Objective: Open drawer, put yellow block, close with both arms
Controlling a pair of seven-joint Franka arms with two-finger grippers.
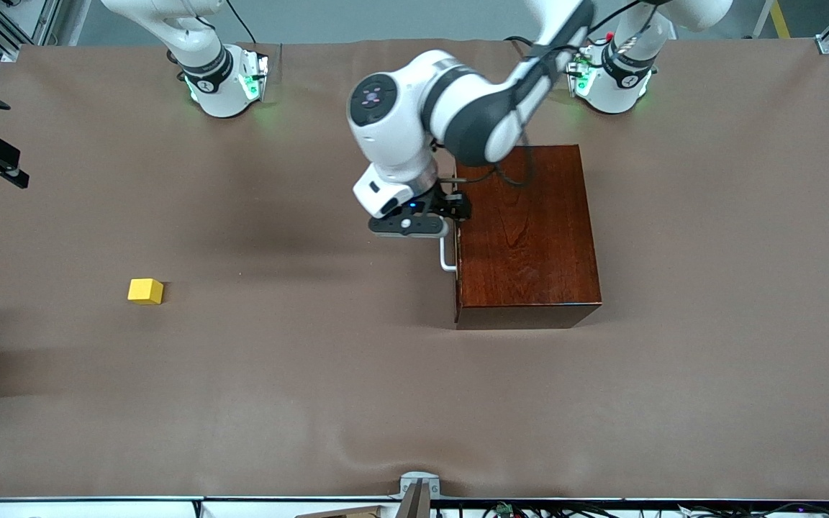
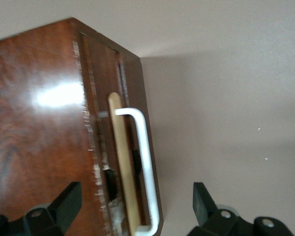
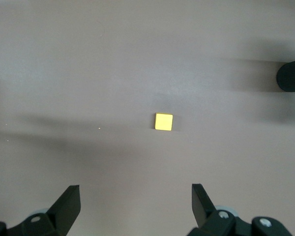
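Drawer [image 1: 458,248] sits shut in the dark wooden box [image 1: 526,230], its front facing the right arm's end of the table. The box is the biggest item: polished, rigid, probably heavy enough to stay put under a gentle pull, though its glossy top would be slippery to brace against.

White loop handle [image 2: 143,167] is the only sensible hold. It is thin, stiff and stands off the drawer front (a pale wood strip shows just under it). The left gripper [image 2: 137,206] is over the handle with its fingers [image 2: 69,201] spread wide, one to each side, nothing pinched.

Yellow block [image 1: 145,291] lies well apart from the box, toward the right arm's end. Small, hard-edged and likely light, it should take a pinch across two flat faces. The right gripper [image 3: 136,206] hangs above it, fingers spread, holding nothing (this arm appears to wait).

Hidden or unclear:
- the drawer's inside and depth;
- the upper half of the handle in the front view, covered by the left wrist;
- the right gripper in the front view, cut off at the edge.
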